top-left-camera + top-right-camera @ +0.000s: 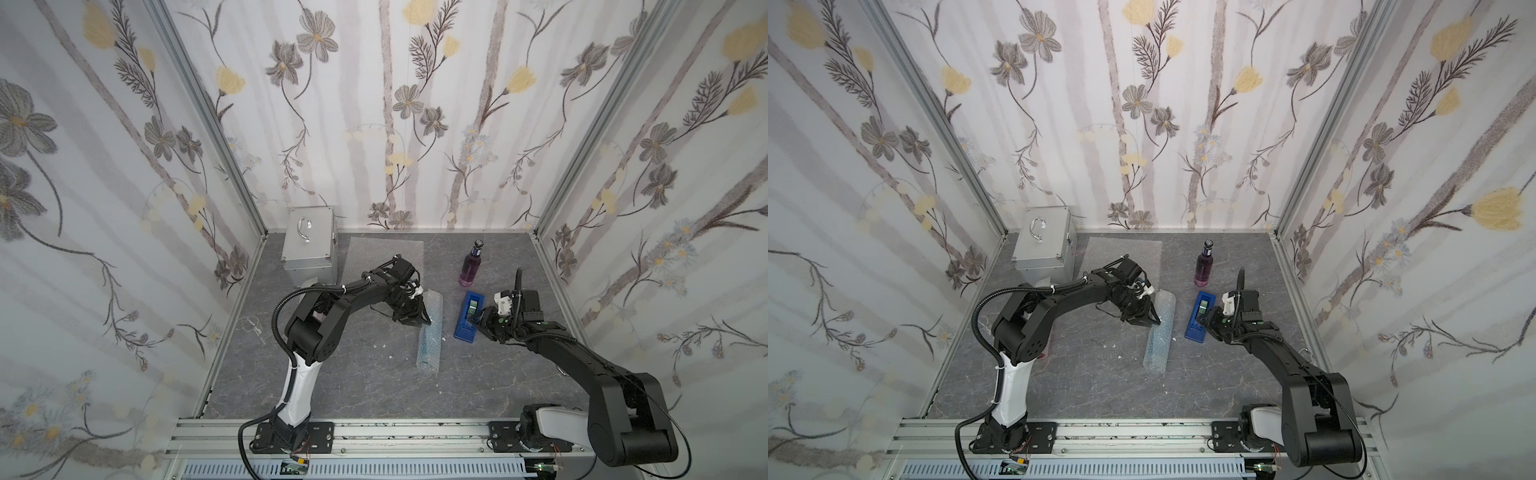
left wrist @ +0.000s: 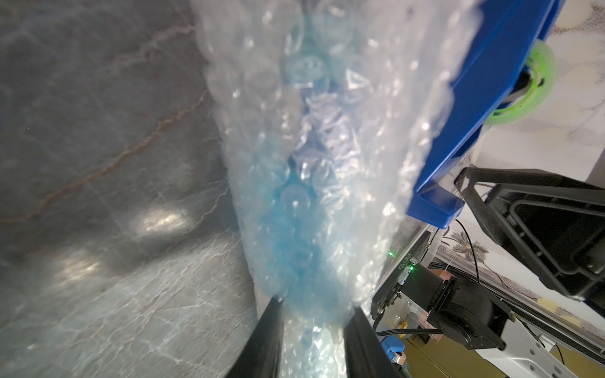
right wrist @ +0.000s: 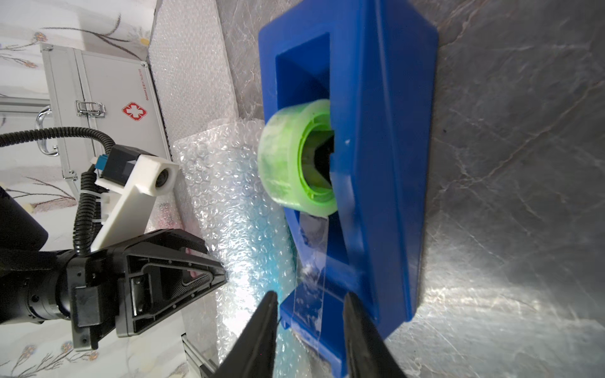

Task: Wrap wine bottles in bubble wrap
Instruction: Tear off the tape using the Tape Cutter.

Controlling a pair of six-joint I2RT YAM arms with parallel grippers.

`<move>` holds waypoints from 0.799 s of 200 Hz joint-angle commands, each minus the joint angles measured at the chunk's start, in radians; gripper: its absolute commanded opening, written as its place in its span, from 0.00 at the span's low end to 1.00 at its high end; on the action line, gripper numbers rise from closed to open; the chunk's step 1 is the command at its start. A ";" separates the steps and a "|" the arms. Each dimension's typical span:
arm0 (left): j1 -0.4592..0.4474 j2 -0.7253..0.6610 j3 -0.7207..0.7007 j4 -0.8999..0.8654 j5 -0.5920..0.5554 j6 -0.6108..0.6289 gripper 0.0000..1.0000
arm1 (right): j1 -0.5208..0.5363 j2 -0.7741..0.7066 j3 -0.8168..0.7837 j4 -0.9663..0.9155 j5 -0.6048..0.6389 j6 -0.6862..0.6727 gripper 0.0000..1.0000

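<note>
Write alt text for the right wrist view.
The right gripper, jaws open, straddles the clear tape strip on a blue dispenser with a green roll. Beside it, the left gripper holds the bubble-wrapped bottle of blue liquid; a metal case stands beyond.

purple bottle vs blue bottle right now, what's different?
Pose: the purple bottle stands upright near the back; the blue bottle lies on its side mid-table.
Cover: the purple bottle is bare; the blue bottle is rolled in bubble wrap.
Hold: nothing touches the purple bottle; the left gripper is closed on the wrapped blue bottle.
Shared: both rest on the grey table.
</note>
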 commanded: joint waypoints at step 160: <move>-0.004 0.016 -0.015 -0.085 -0.186 0.002 0.32 | -0.059 0.089 -0.027 0.259 -0.181 0.067 0.00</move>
